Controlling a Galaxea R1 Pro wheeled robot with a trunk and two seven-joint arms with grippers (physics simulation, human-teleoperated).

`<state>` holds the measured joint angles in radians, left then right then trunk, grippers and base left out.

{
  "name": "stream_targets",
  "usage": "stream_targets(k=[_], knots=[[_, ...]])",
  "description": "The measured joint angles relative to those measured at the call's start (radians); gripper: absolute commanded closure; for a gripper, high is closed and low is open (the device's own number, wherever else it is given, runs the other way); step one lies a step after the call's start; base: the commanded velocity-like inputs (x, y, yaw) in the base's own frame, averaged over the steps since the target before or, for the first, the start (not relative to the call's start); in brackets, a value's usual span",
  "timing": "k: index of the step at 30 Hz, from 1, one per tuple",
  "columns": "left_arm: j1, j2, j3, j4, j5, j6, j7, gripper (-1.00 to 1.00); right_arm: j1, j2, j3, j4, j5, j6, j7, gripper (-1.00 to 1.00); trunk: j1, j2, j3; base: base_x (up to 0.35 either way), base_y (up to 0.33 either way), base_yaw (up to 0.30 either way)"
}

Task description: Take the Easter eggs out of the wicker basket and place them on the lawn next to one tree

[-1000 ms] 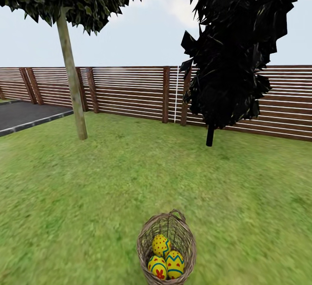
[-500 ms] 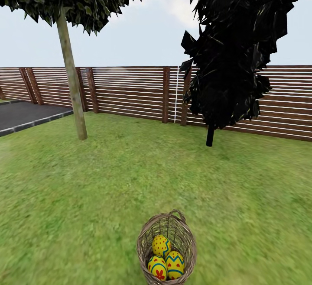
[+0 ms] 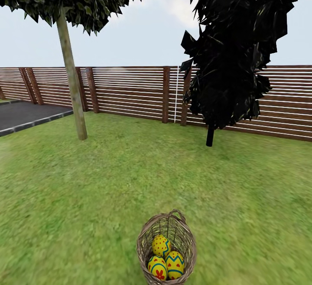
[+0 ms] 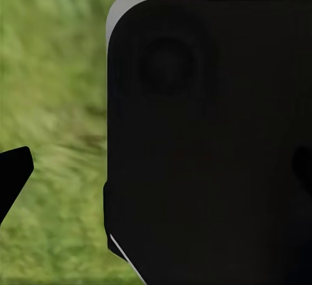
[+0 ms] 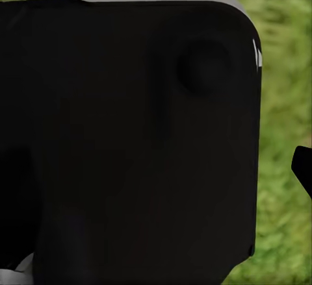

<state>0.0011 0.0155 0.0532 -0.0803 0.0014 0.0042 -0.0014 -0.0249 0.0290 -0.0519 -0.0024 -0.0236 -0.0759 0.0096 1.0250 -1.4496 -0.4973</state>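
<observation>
The wicker basket stands on the lawn at the bottom centre of the head view. Three yellow Easter eggs lie inside it: one at the back, one at the front right and one at the front left. The tree, with a pale trunk and a green crown, rises at the far left of the grass. In the left wrist view a single dark fingertip pokes in over grass. The right wrist view likewise has one fingertip at its edge. Neither view lets me see how the jaws stand.
A black columnar tree stands at the far right. A slatted wooden fence closes the back, and a dark paved driveway lies far left. A large black body panel blocks most of both wrist views.
</observation>
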Motion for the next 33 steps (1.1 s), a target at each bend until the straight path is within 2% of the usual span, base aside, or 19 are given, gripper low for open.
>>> stream_targets(k=[3, 8, 18, 27, 33], knots=[[0.000, 0.000, 0.000, 0.000, 0.000, 0.000, 0.000, -1.00, 0.000, 0.000, 0.000, 0.000, 0.000, 0.000, 0.000, -1.00, 0.000, 0.000, 0.000, 0.000, 0.000, 0.000], [0.019, -0.028, -0.011, 0.011, -0.008, -0.016, -0.009, -1.00, -0.013, 0.028, -0.002, 0.002, -0.001, -0.019, 0.006, -1.00, 0.000, 0.000, 0.000, 0.000, 0.000, 0.000], [0.018, -0.082, -0.002, 0.006, 0.012, -0.016, -0.006, -1.00, -0.028, 0.028, -0.002, 0.001, 0.000, -0.021, 0.007, -1.00, 0.000, 0.000, 0.000, 0.000, 0.000, 0.000], [0.018, -0.080, -0.001, -0.042, 0.056, -0.009, -0.003, -1.00, -0.030, 0.020, -0.001, 0.002, 0.001, -0.020, 0.007, -1.00, 0.000, 0.000, 0.000, 0.000, 0.000, 0.000], [0.018, -0.077, -0.001, -0.075, 0.087, 0.021, 0.000, -1.00, -0.030, 0.022, 0.000, -0.001, 0.000, -0.020, 0.006, -1.00, 0.000, 0.000, 0.000, 0.000, 0.000, 0.000]])
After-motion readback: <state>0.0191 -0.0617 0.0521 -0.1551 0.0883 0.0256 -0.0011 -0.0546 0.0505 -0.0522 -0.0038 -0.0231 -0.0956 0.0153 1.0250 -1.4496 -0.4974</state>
